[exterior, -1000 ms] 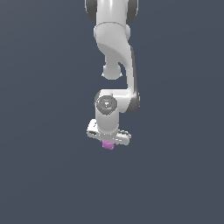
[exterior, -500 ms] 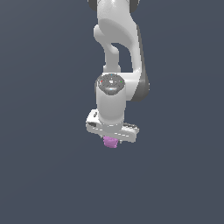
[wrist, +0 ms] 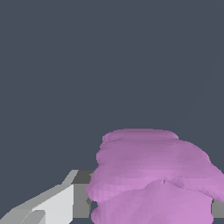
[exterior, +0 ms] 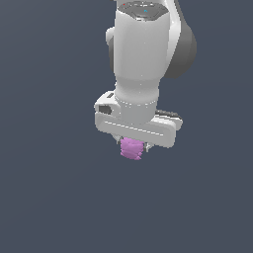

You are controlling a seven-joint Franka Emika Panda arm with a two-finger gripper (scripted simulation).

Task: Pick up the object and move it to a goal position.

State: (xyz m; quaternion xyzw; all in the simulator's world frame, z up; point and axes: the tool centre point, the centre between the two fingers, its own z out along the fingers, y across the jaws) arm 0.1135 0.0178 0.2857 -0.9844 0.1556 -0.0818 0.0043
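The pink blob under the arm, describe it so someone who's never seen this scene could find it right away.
Find the large white robot arm coming down from the top of the exterior view against plain dark grey. Below its wide white gripper sits the small pink-purple lumpy blob with ridged sides, held between the jaws. It is the only coloured thing, and narrower than the gripper.

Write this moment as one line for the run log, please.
arm: Panda | claw: shut on pink blob | blob: held under claw, ridged | goal marker: none visible

object [exterior: 131, 148] under gripper [exterior: 132, 143], between fingers [wrist: 57, 205]
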